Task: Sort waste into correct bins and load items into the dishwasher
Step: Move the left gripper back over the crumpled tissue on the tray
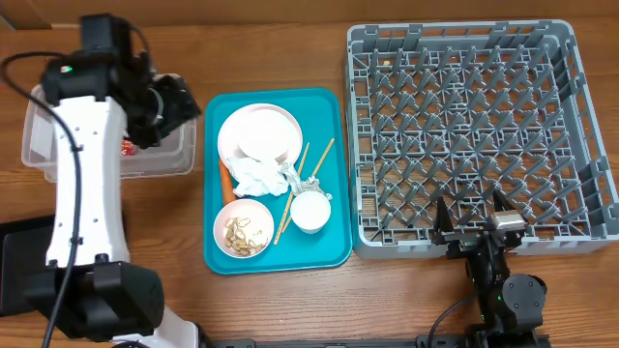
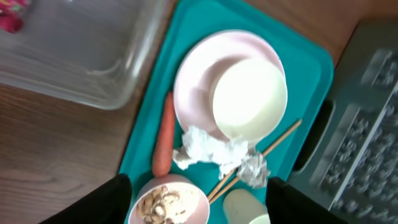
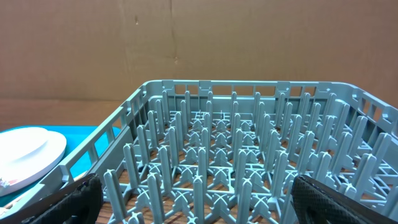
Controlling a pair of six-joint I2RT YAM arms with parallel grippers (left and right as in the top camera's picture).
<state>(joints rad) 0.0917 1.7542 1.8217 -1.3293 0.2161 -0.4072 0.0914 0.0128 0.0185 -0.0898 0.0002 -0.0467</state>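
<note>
At the table's left edge the red wrapper lies in the clear tub, so we judge waste sorting to be the step in hand. Our left gripper hangs over the tub's right wall, fingers apart and empty. Next we must reach right to the teal tray mid-table and pinch the crumpled tissue clear of the plate. Our right gripper, spread and empty, sits at the near edge by the dish rack.

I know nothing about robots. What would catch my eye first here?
The bright teal tray in the middle, holding a white plate, a crumpled tissue and a carrot. Right of it sits a big grey dish rack bristling with pegs; on the left, a white robot arm reaches over a clear tub.
</note>
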